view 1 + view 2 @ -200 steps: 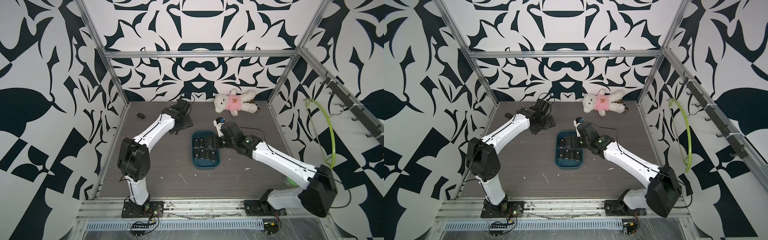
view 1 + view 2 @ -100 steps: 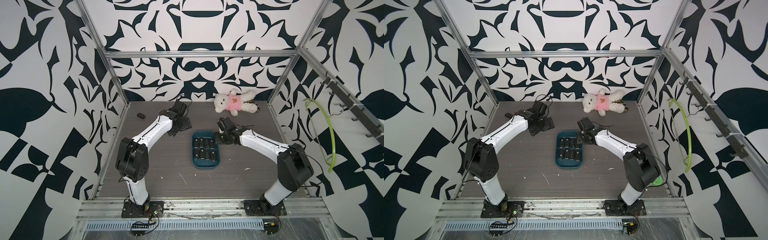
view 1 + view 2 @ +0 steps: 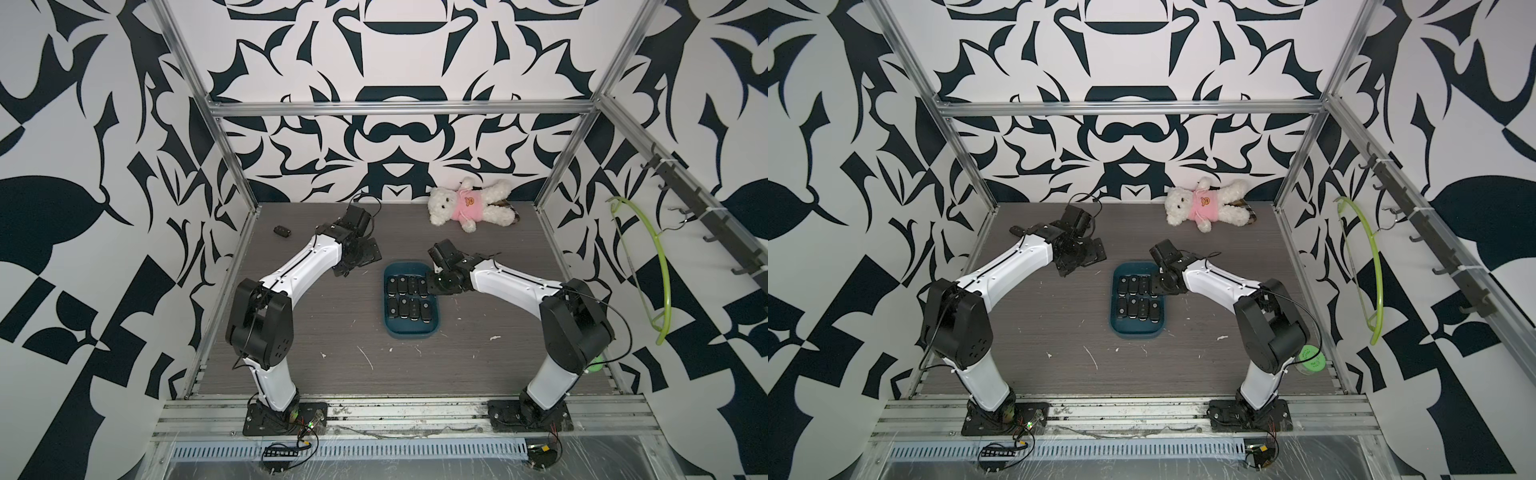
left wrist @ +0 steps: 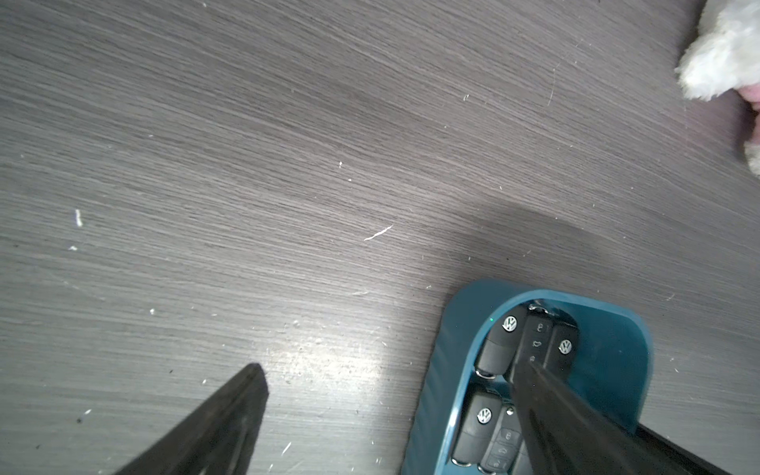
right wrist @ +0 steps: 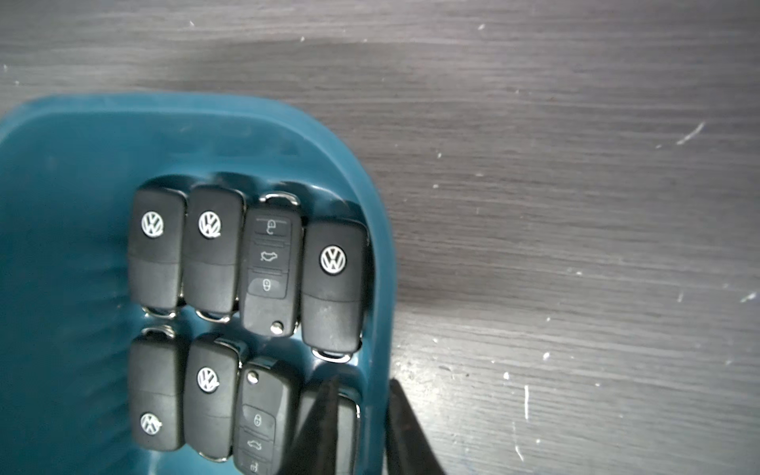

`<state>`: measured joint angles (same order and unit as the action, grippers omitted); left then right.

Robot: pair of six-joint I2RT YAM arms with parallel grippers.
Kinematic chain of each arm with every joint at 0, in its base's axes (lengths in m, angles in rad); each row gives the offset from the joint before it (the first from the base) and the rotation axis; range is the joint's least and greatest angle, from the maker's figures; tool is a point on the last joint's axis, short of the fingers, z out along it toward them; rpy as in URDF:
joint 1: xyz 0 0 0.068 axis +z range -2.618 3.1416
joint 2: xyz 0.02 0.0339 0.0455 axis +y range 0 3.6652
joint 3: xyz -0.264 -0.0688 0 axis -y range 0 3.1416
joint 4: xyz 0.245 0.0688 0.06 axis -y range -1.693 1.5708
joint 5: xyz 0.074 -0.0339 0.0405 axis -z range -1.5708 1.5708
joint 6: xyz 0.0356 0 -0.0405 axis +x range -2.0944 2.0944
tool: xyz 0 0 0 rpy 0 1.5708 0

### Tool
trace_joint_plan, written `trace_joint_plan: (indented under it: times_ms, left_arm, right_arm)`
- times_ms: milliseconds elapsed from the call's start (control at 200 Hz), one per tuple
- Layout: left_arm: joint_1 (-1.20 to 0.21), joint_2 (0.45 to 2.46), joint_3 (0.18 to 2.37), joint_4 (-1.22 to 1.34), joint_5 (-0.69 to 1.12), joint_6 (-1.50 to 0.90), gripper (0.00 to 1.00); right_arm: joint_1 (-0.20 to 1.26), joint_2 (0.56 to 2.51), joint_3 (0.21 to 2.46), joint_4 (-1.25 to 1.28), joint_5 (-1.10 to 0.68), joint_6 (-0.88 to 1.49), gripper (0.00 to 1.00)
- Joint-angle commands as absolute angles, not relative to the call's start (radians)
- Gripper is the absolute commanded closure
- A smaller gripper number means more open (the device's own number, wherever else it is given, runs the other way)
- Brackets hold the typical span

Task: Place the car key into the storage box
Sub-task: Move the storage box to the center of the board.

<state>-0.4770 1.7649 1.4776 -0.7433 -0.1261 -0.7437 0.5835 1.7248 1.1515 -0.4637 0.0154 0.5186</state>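
**Black key lies loose at the upper left**

At the far upper left in a top view, one key (image 3: 282, 231) lies on the grey counter (image 3: 332, 332), well apart from the box (image 3: 409, 330). To its right the left arm (image 3: 303, 266) reaches in. The left jaws stand wide apart and hold nothing. In the wrist view one finger (image 4: 214, 423) is over bare counter and the other over the box's end.

At centre, the teal box holds eight fobs (image 5: 333, 283) in two rows of four.

Further right, the right arm (image 3: 511, 286) hangs the right jaws at the box's right wall. They are set close together, with one finger (image 5: 325, 423) inside over the end fob and the other outside the wall. I cannot tell whether they pinch anything.

The step in hand looks like taking hold of the box. The left arm is nearer the loose key, so it should later swing to the upper left. It should then settle its open jaws across the key's narrow sides and close. The right jaws should close on the wall and pull the box toward the front first.
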Motion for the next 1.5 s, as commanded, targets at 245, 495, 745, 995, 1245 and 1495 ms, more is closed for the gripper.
trace_joint_plan:
  times_ms: [245,495,745,995,1245,1495]
  left_arm:
    - [-0.474,1.678,1.397,-0.744,-0.114,-0.765,0.01]
    - [-0.474,1.639,1.353,-0.747,-0.114,-0.767,0.01]
    - [-0.474,1.602,1.316,-0.749,-0.117,-0.769,0.01]
    - [-0.474,1.589,1.299,-0.749,-0.11,-0.768,0.01]
    - [-0.474,1.582,1.299,-0.757,-0.11,-0.762,0.01]
    - [-0.474,1.612,1.347,-0.774,-0.138,-0.744,0.01]
  right_arm:
    - [0.655,1.657,1.098,-0.473,0.036,0.555,0.89]
    - [0.724,1.626,1.055,-0.482,0.078,0.607,0.89]
    - [0.796,1.576,0.995,-0.495,0.137,0.704,0.89]
    - [0.845,1.546,0.983,-0.528,0.223,0.806,0.88]
    - [0.876,1.555,0.995,-0.522,0.231,0.842,0.87]
    - [0.877,1.514,1.017,-0.522,0.265,0.832,0.56]
